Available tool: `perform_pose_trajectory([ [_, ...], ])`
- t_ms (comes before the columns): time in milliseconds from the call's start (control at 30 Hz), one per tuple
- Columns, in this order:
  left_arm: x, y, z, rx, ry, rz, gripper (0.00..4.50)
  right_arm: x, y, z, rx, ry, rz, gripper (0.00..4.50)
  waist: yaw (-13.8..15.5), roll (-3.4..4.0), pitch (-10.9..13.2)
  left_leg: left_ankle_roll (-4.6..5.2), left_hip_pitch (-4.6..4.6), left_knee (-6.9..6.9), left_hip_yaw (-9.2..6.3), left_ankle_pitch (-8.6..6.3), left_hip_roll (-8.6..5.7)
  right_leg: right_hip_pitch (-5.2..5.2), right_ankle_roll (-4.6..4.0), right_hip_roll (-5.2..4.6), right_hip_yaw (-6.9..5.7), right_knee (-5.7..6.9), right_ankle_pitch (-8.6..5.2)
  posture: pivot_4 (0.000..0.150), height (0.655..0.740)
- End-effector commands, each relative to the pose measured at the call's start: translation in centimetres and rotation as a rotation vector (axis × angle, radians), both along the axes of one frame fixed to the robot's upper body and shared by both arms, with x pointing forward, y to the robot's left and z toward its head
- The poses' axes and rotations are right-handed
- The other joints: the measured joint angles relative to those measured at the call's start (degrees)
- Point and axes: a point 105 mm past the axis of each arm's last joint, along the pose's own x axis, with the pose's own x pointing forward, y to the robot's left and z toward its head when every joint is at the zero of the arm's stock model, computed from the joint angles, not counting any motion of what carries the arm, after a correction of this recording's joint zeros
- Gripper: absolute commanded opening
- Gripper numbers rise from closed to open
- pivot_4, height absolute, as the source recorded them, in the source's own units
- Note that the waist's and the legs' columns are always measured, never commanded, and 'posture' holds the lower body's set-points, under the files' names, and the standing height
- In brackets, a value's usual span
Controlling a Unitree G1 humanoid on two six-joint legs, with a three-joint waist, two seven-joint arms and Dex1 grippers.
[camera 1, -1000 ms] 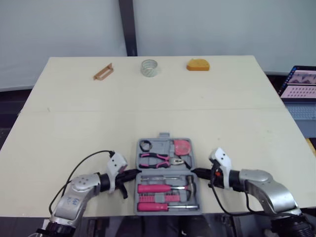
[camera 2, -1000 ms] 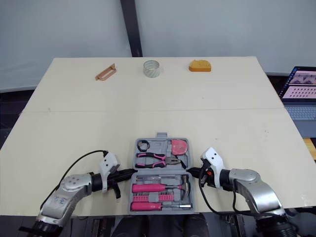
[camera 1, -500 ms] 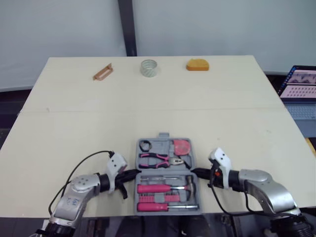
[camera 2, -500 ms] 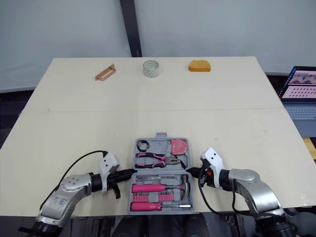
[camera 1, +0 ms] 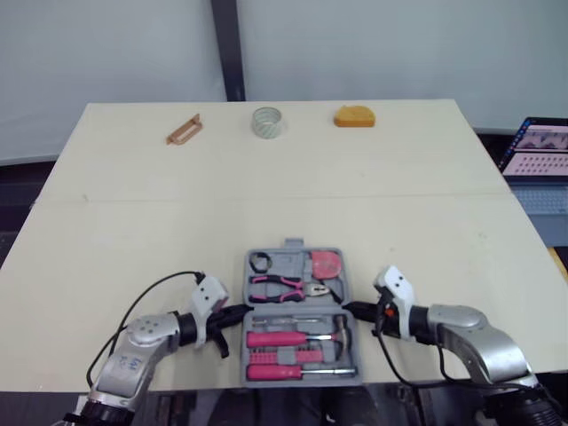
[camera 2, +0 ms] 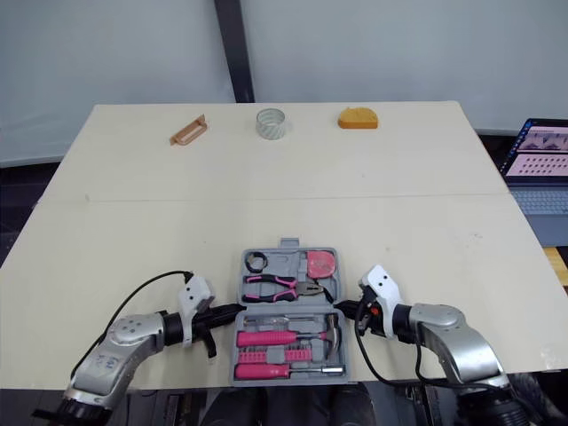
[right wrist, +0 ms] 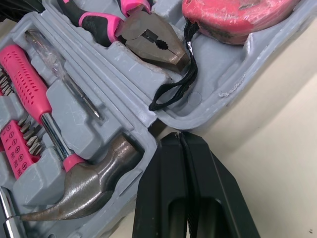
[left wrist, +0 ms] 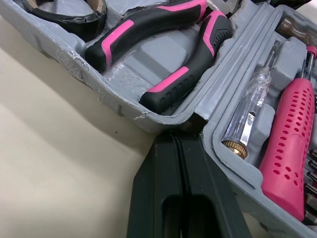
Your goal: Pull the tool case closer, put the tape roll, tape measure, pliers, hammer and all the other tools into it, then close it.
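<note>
1. At the table's (camera 1: 133, 222) near edge, the tool case (camera 1: 294, 243) lies open and flat between the 2 arms, so the pull-closer step looks done.
2. Left gripper (camera 1: 238, 312) has its 2 black fingers pressed together with nothing between them; the tips touch the case's left side at the notch where the 2 halves meet.
3. Right gripper (camera 1: 348, 309) mirrors it on the other side, fingers likewise closed on nothing, tips at the same hinge notch.
4. Within the nearer half sit the hammer (camera 1: 335, 328), a clear-handled screwdriver (right wrist: 59, 74) and a row of bits (right wrist: 20, 144), all seated in their moulded slots.
5. Across the hinge, the farther half holds the pliers (camera 1: 282, 286), a pink tape measure (camera 1: 327, 264) and a black tape roll (camera 1: 261, 262), each bedded in its recess.
6. Judging by this, the loading appears finished or nearly so; no slot looks plainly empty, and closing the case is the step left.
7. Well apart, along the far edge, lie a brown bracket-like piece (camera 1: 184, 130), a pale roll (camera 1: 267, 122) and an orange object (camera 1: 354, 116); whether these 3 count as tools for the case cannot be told.
</note>
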Motion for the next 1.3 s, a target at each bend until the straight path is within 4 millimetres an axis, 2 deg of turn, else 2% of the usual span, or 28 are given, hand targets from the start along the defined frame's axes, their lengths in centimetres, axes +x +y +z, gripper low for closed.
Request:
perform_pose_trajectory([
  [33, -0.8, -0.8, -0.7, 0.003, 0.029, -0.034, 0.00, -0.2, 1.9, 1.2, 0.052, -0.051, 0.065, 0.10, 0.0, 0.00, 0.0, 0.00, 0.00, 0.00, 0.00, 0.00, 0.00, 0.00, 0.00, 0.00, 0.00, 0.00, 0.00, 0.150, 0.7400],
  [567, -0.6, -0.2, -0.5, 0.017, 0.021, -0.025, 0.00, -0.1, 1.5, 1.2, 0.046, -0.053, 0.057, 0.10, 0.0, 0.00, 0.0, 0.00, 0.00, -0.01, 0.00, 0.00, 0.00, 0.00, 0.00, 0.00, 0.00, 0.00, 0.00, 0.150, 0.7400],
  [867, 0.2, 3.8, 0.1, 0.077, -0.001, 0.036, 0.00, 0.7, -2.2, 2.0, 0.014, -0.059, -0.003, 0.10, 0.0, 0.00, 0.0, 0.00, 0.00, -0.04, 0.01, 0.00, 0.00, -0.01, 0.00, 0.00, 0.00, -0.02, 0.00, 0.150, 0.7400],
  [967, 0.6, 4.7, 0.7, 0.085, -0.020, 0.042, 0.00, 0.9, -3.0, 2.2, 0.019, -0.045, -0.016, 0.10, 0.0, 0.00, 0.0, 0.00, 0.00, -0.04, 0.02, 0.00, 0.00, -0.01, 0.00, 0.00, 0.00, -0.02, 0.00, 0.150, 0.7400],
  [1067, 0.6, 4.5, 2.2, 0.059, -0.051, 0.010, 0.00, 1.1, -3.5, 2.9, 0.071, -0.003, -0.048, 0.10, 0.0, 0.00, 0.0, 0.00, -0.01, -0.04, 0.01, 0.00, 0.00, -0.02, 0.00, 0.00, 0.00, -0.02, 0.00, 0.150, 0.7400],
  [1167, -0.3, 3.7, 3.5, 0.026, -0.054, -0.067, 0.00, 1.6, -3.6, 3.9, 0.135, 0.043, -0.083, 0.99, 0.0, 0.01, 0.0, 0.00, -0.02, -0.04, 0.01, 0.00, 0.00, -0.02, 0.00, 0.00, 0.00, -0.03, 0.00, 0.150, 0.7400],
  [1300, -1.9, 2.1, 4.3, -0.008, -0.027, -0.178, 0.00, 3.1, -3.4, 5.4, 0.231, 0.084, -0.138, 2.91, 0.0, 0.02, 0.0, 0.00, -0.02, -0.04, 0.01, 0.00, 0.00, -0.02, 0.00, 0.00, 0.00, -0.03, 0.00, 0.150, 0.7400],
])
